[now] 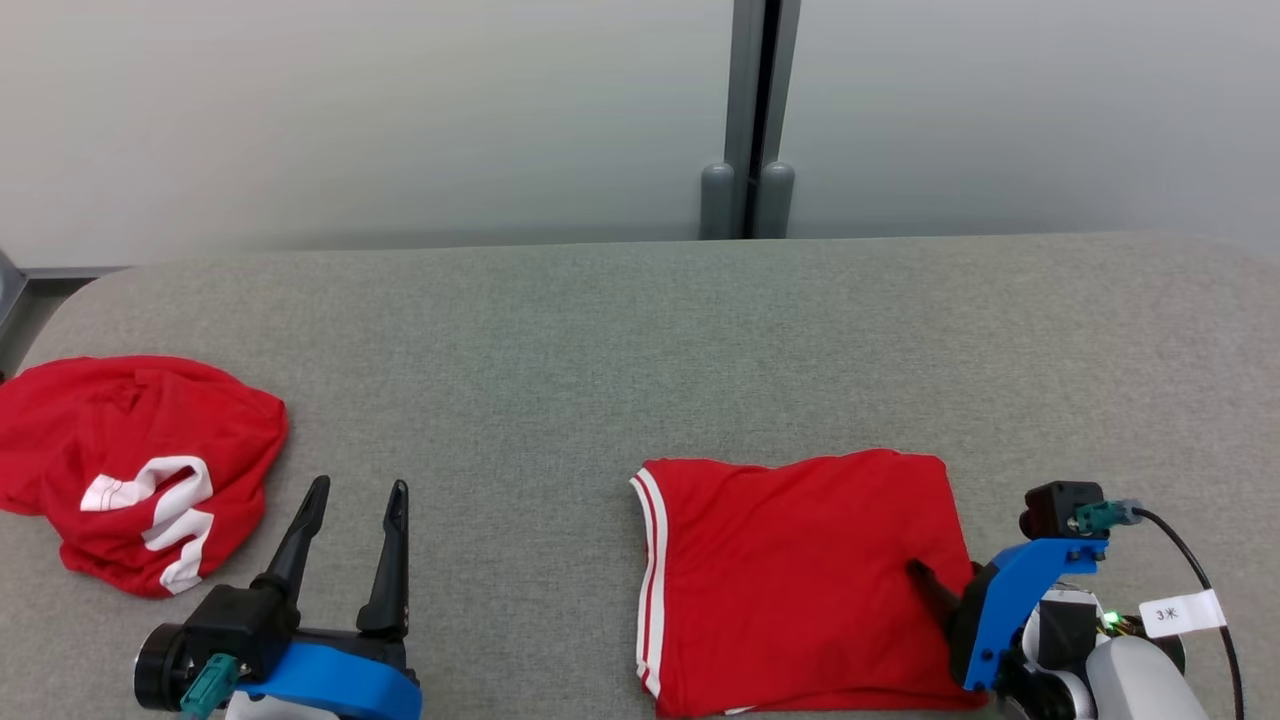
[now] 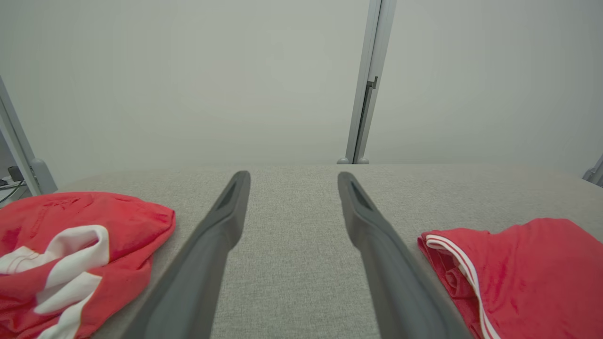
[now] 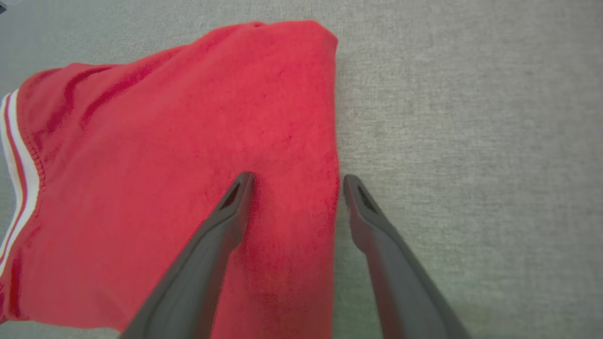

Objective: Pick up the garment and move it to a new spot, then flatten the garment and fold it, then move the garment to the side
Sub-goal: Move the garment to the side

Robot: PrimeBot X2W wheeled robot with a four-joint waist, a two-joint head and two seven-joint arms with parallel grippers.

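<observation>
The garment (image 1: pixel 800 580) is red with white stripes along its left edge and lies folded into a flat rectangle on the grey padded table, near the front and right of centre. My right gripper (image 3: pixel 297 178) is open and straddles its right edge: one finger (image 3: pixel 235 207) rests over the cloth and the other over bare table. From the head camera that gripper (image 1: pixel 945 585) sits at the garment's lower right corner. My left gripper (image 1: pixel 358 490) stands open above bare table, left of the garment (image 2: pixel 527 273), nothing between its fingers (image 2: pixel 221 221).
A second red garment (image 1: pixel 130 470) with white markings lies crumpled at the table's left edge, also in the left wrist view (image 2: pixel 80 254). The grey table (image 1: pixel 640 350) runs back to a pale wall with a grey post (image 1: pixel 748 120).
</observation>
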